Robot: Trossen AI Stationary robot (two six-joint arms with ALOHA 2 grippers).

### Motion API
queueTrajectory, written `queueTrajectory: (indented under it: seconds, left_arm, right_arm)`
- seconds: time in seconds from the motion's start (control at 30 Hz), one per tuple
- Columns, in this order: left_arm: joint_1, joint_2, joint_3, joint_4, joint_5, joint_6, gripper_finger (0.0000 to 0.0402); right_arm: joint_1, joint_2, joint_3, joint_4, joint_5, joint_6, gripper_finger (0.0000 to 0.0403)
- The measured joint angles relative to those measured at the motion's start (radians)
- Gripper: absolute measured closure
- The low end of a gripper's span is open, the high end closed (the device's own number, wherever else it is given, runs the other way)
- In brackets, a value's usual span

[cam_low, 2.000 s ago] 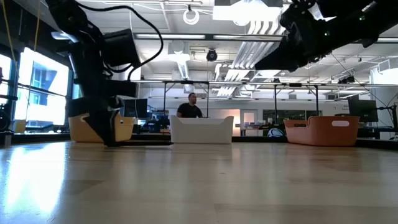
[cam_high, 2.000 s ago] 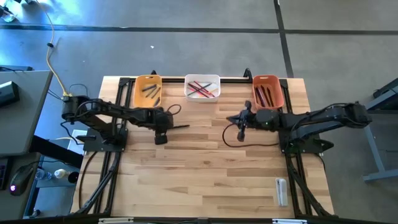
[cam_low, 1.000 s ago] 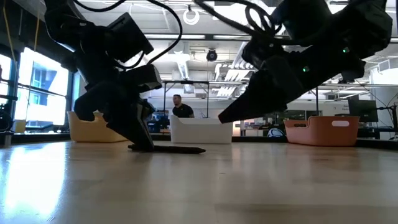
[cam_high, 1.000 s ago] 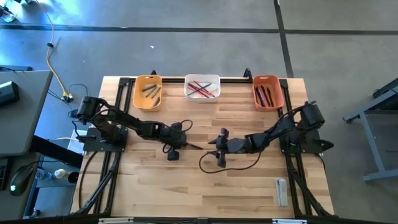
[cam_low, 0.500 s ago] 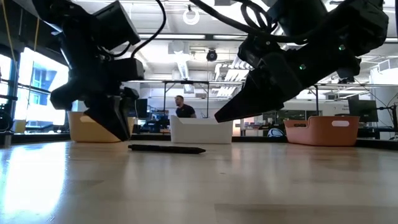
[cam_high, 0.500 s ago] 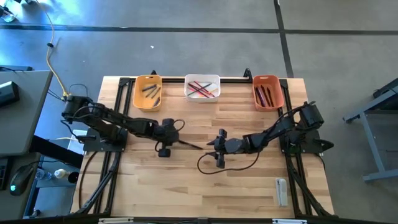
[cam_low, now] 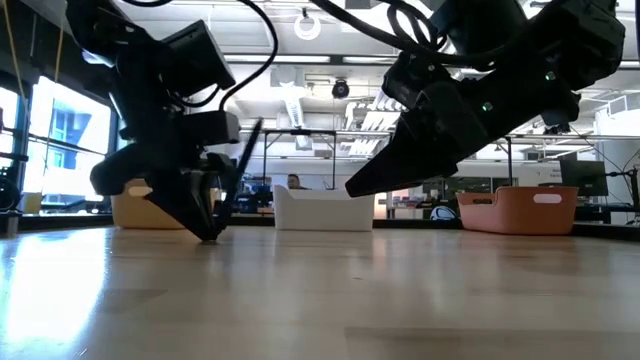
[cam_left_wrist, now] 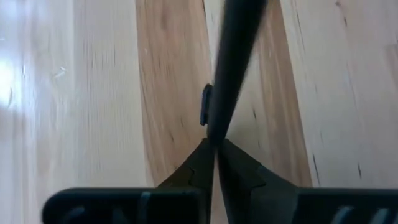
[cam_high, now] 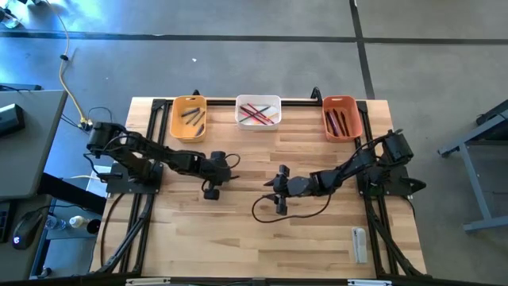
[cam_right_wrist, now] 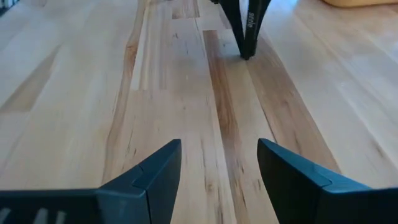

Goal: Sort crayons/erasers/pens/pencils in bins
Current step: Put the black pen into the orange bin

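At the near right corner of the bench [cam_high: 262, 238] lies a small whitish oblong [cam_high: 359, 243], well apart from everything else.

Mid-bench, the two arms face each other. The left pincer [cam_high: 225, 168] is clamped on a black pen [cam_left_wrist: 229, 68]; from its wrist, the two fingers meet at the pen's lower end and the shaft rises away between them. From bench height the pen [cam_low: 240, 165] stands tilted, upper end leaning right, with the pincer's tip [cam_low: 210, 232] down at or just above the wood. I cannot tell whether the pen itself touches the surface.

The right pincer [cam_high: 274, 184] sits just to the right of the left one, near it but not touching. Its fingers [cam_right_wrist: 149, 171] are spread wide with nothing between them, only bare wood planks. Past them, the wrist camera sees the left pincer's dark tip [cam_right_wrist: 247, 28] pointing down at the boards. A loop of black cable [cam_high: 274, 213] hangs from the right arm over the bench.

Along the far edge sit three bins in a row. The yellow bin [cam_high: 189, 104] on the left holds a few dark pens [cam_high: 190, 115]. The white bin [cam_high: 258, 101] in the middle holds crossed pencils [cam_high: 255, 112], red and dark ones among them. The orange bin [cam_high: 341, 102] on the right holds dark reddish sticks [cam_high: 340, 122].

Beyond the bench, a person [cam_low: 294, 183] shows behind the white bin.
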Motion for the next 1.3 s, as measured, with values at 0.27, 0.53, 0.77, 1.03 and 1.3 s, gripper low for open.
queueTrajectory:
  seconds: [0.27, 0.53, 0.77, 1.03, 1.3]
  left_arm:
    - [0.0, 0.0, -0.001, 0.017, -0.002, 0.008, 0.04]
    - [0.0, 0.001, -0.003, 0.038, -0.004, 0.018, 0.0401]
    - [0.0, 0.001, -0.003, 0.048, -0.007, 0.008, 0.0401]
    - [0.001, 0.001, -0.003, 0.101, 0.012, 0.004, 0.0402]
    - [0.0, -0.025, -0.003, 0.096, 0.015, -0.002, 0.0402]
  right_arm:
    - [-0.04, 0.0, 0.0, 0.1, 0.032, 0.027, 0.0198]
    - [-0.081, 0.0, 0.0, 0.13, -0.017, 0.01, 0.0198]
    - [-0.053, 0.0, 0.005, -0.013, -0.023, 0.061, 0.0198]
    - [-0.009, 0.107, 0.192, -0.301, 0.068, 0.088, 0.0199]
    - [-0.024, 0.252, 0.355, -0.413, 0.071, 0.124, 0.0261]
